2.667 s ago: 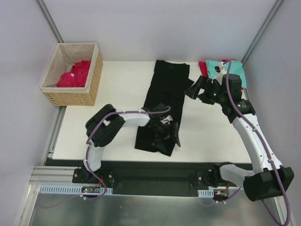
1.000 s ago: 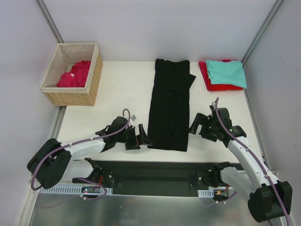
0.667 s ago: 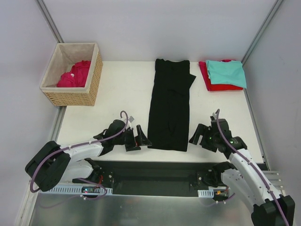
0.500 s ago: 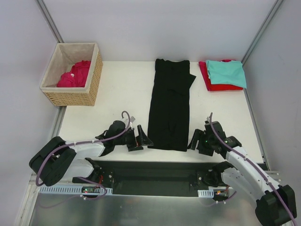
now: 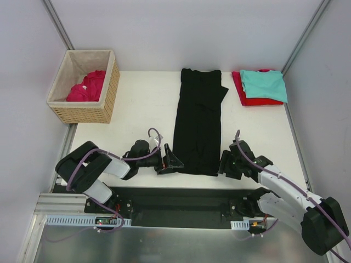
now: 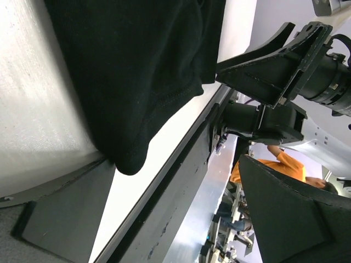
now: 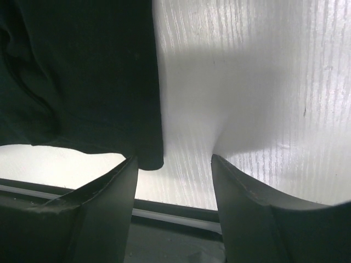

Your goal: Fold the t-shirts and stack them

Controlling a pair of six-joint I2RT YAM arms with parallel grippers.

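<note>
Right fingers [image 7: 93, 219] narrowed beside black t-shirt [image 5: 197, 123] corner; left fingers [image 6: 66, 219] spread wide.

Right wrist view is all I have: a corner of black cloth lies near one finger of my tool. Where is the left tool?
Observer: The left tool sits at the other near corner of the black t-shirt, wide open.
Operator: How does the shirt lie?
Observer: As a long narrow strip, from the near edge of the table toward the far edge.
Operator: Is there a stack?
Observer: Yes, a teal t-shirt lies on a red t-shirt at the far right corner.
</note>
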